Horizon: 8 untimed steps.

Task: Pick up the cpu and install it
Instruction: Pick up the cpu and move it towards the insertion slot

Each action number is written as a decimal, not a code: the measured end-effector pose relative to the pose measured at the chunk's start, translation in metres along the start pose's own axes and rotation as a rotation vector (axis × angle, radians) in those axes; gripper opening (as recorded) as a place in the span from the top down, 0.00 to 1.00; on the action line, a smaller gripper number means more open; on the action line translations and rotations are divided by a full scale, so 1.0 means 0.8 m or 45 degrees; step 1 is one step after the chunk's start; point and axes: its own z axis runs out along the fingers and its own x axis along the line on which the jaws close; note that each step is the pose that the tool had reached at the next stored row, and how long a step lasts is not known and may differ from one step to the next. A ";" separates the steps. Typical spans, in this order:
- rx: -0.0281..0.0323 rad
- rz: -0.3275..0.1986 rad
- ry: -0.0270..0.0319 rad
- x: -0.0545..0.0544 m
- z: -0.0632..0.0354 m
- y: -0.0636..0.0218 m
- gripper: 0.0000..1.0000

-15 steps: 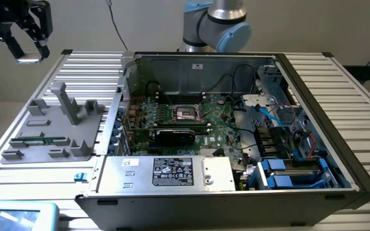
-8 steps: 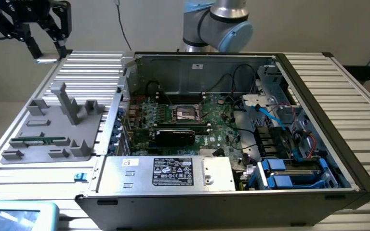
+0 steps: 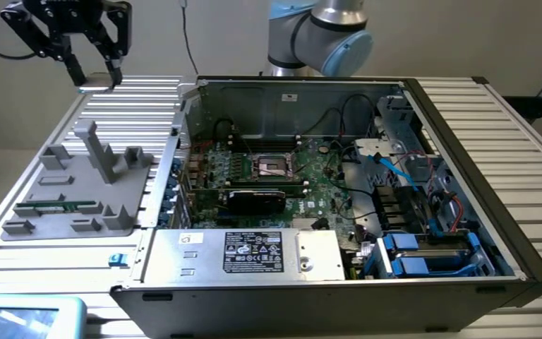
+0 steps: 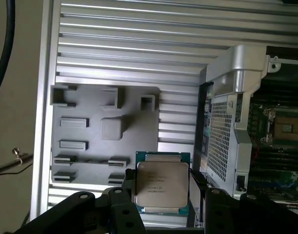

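1. The gripper [image 3: 95, 79] is clamped on the cpu [image 3: 98, 87], one finger on each of two opposite edges.
2. The cpu [image 4: 162, 187] lies flat with its silver top facing up toward the wrist. It is close to square, so I cannot tell a long axis. Its printed lines run from one finger across to the other.
3. It is held at the far end of the exterior view's left, above the ribbed table [image 3: 497, 127], beyond the far end of the grey tray [image 3: 64, 191] and apart from it.
4. The socket [image 3: 273, 166] sits inside the open computer case [image 3: 299, 106], well to the exterior view's right of the cpu, its dark centre bare.
5. Count: one cpu, one gripper, one grey tray, one case, one socket, and one green memory stick [image 3: 54, 207] lying in the near part of the tray.
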 end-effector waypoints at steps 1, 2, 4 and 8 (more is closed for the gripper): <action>0.0000 0.000 0.0001 -0.005 0.000 0.000 0.47; -0.0001 -0.001 0.0000 -0.011 0.000 -0.001 0.47; 0.0000 -0.002 0.0002 -0.021 0.000 -0.001 0.47; -0.0001 -0.003 0.0001 -0.043 0.000 -0.003 0.47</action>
